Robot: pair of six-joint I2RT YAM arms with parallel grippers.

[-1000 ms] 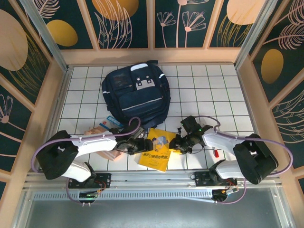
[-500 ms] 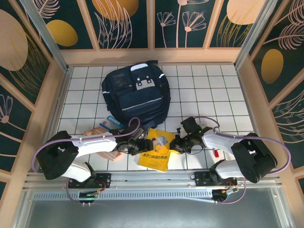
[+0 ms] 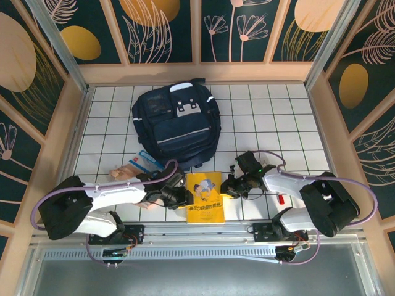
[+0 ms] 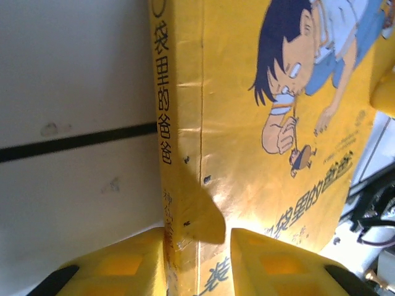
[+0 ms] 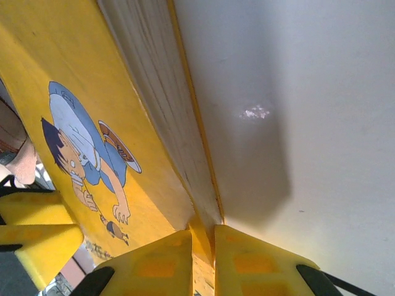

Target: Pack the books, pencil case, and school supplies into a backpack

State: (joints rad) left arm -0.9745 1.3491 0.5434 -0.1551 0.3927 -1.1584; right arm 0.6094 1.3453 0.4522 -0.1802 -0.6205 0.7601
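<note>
Packing appears barely begun. The yellow book (image 3: 204,197) lies on the desk (image 3: 271,123) just in front of the backpack (image 3: 179,123). The right gripper (image 5: 202,233) has its jaws pinching the book's page edge. The left gripper (image 4: 197,234) has its jaws straddling the spine, though whether they grip is unclear.

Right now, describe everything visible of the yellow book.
The yellow book is a thin paperback with a cartoon boy and dark lettering on cover and spine. It lies cover up on the white tiled table, just on the near side of the backpack. The right gripper pinches its page-side edge; the left gripper straddles its spine, whose corner looks scuffed.
</note>
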